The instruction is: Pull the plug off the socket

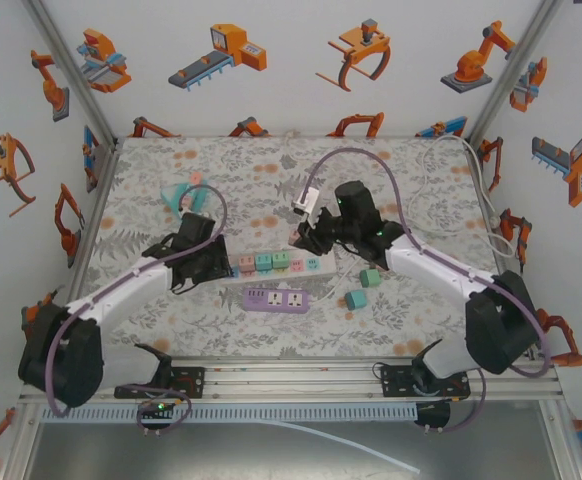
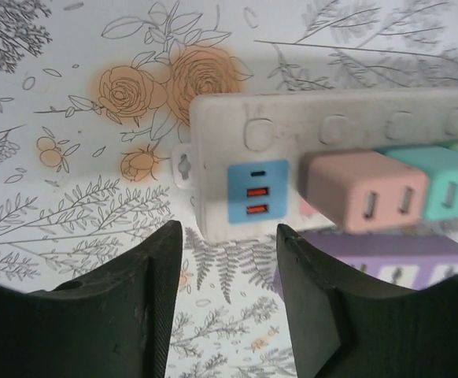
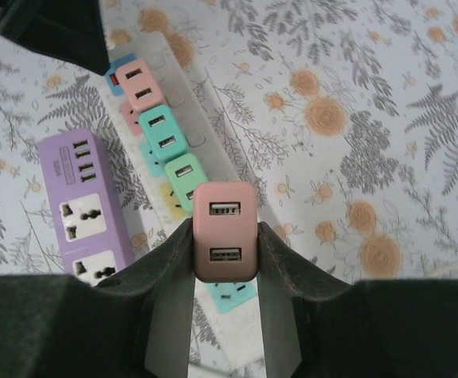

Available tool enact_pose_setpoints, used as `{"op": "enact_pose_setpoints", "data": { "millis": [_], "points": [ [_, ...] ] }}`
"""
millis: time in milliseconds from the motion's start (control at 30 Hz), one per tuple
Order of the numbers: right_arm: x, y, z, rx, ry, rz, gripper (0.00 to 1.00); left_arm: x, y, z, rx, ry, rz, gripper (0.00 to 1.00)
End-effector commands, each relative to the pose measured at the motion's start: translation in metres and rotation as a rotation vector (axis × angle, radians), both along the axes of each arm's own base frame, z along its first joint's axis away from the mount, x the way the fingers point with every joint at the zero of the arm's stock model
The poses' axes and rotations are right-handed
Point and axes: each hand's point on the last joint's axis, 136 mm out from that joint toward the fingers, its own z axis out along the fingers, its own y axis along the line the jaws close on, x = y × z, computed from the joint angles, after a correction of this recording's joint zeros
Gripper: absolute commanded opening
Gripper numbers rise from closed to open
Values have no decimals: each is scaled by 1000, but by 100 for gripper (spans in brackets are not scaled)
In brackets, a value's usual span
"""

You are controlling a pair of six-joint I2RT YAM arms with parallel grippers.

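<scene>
One pink plug (image 3: pixel 224 240) clamped in right claw (image 3: pixel 225 228), seemingly over power strip (image 2: pixel 331 110), left claw (image 2: pixel 229 268) apart nearby.

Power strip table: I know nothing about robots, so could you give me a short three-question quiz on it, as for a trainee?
1. Multiple choice: what colour is the plug that the right pincer is gripping? A pink, B black, C red.
2. True or false: the left pincer is clamped on the white power strip.
3. Short answer: what colour is the separate socket block lying beside the strip?

Key
1. A.
2. False: its jaws stand apart at the strip's end, with nothing between them.
3. Purple.
</scene>
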Motion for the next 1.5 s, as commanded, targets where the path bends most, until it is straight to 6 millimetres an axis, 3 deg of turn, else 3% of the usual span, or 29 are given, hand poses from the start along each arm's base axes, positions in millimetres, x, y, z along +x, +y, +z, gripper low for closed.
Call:
{"op": "enact_pose_setpoints", "data": {
  "millis": [0, 167, 300, 467, 600, 700, 833, 1000, 1200, 1467],
  "points": [
    [17, -28, 29, 100, 115, -300, 14, -10, -5, 31, -38, -69, -75, 53],
    [4, -63, 31, 204, 287, -523, 13, -27, -40, 94, -262, -252, -277, 56],
    [-18, -91, 25, 305, 379, -642, 12, -57, -72, 145, -459, -385, -486, 57],
    [-50, -117, -2, 459, 584, -775, 10, -100, -96, 172, -539, -467, -686, 61],
    [-82, -110, -35, 554, 772, -754, 12, -127, -108, 170, -521, -463, -806, 67],
    [-99, -114, -66, 574, 826, -841, 12, -134, -110, 160, -453, -446, -845, 71],
    [-109, -116, -93, 557, 851, -912, 12, -137, -113, 151, -395, -427, -873, 82],
    [-111, -107, -116, 498, 862, -935, 18, -133, -112, 144, -360, -425, -856, 100],
    [-103, -94, -130, 477, 861, -938, 26, -125, -105, 134, -319, -425, -803, 97],
    [-102, -93, -150, 411, 855, -979, 42, -121, -100, 130, -288, -425, -772, 97]
  ]
}}
